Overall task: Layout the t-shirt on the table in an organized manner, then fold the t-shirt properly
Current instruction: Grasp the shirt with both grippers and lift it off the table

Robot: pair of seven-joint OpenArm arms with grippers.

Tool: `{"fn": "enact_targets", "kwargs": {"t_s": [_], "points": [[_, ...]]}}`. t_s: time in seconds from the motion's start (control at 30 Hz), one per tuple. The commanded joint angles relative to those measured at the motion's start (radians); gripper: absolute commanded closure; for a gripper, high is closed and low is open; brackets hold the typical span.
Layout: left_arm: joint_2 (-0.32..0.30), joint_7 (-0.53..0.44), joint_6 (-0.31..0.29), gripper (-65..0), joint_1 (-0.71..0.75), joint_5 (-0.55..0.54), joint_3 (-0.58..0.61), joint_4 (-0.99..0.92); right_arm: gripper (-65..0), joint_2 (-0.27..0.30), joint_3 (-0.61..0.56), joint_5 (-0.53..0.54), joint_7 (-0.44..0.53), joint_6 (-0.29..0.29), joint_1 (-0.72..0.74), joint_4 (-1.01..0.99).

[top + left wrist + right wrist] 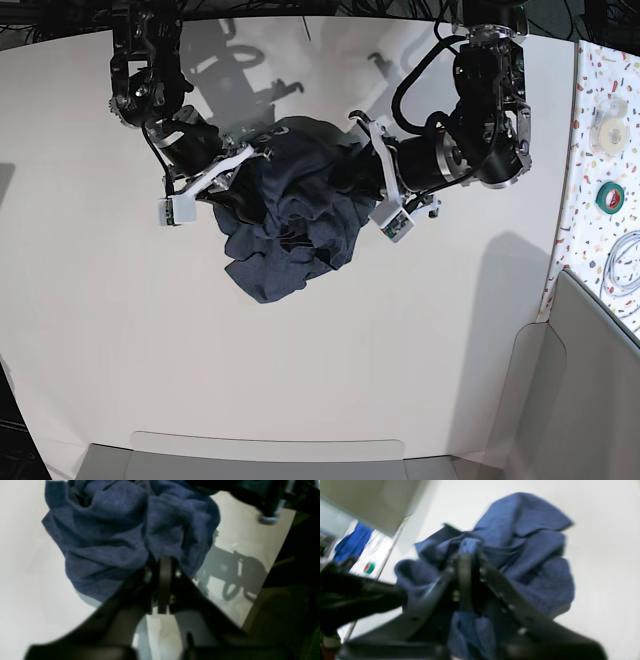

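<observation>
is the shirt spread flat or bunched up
Bunched up: the shirt hangs in a crumpled heap over the table, pinched between both hands, creased all over.

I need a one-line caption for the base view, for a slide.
Both grippers, left and right, shut on a crumpled dark navy-blue cloth t-shirt over the large plain white table.

Both arms are black, built of bulky rounded joint housings with loose black cables looping out near the upper links. Each ends in a white bracket with a small white camera block. The left hand [163, 585] has matte black fingers [165, 580] studded with small silvery screws (blurred); the right hand [465, 580] looks alike.
</observation>
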Motion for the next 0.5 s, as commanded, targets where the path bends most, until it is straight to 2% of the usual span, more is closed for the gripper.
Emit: {"fn": "enact_targets", "kwargs": {"t_s": [0.0, 0.1, 0.17, 0.3, 0.47], "points": [[-0.002, -0.016, -0.007, 0.0, 0.002, -0.026, -0.002, 0.041, 0.0, 0.012, 0.009, 0.006, 0.016, 0.031, -0.013, 0.021], [-0.003, -0.017, -0.007, 0.0, 0.059, -0.028, -0.003, 0.096, 0.0, 0.062, 0.015, 0.006, 0.016, 0.06, -0.058, 0.049], [-0.005, -0.017, -0.023, 0.0, 0.077, -0.057, -0.002, 0.099, 0.0, 0.087, 0.015, 0.004, 0.016, 0.06, -0.092, 0.083], [-0.063, -0.017, -0.086, 0.0, 0.131, -0.175, 0.017, 0.099, 0.0, 0.153, 0.011, 0.006, 0.016, 0.06, -0.15, 0.116], [-0.162, -0.017, -0.089, -0.1, 0.148, -0.252, 0.153, 0.099, 0.0, 0.256, 0.015, 0.006, 0.016, 0.06, -0.23, 0.115]]}}
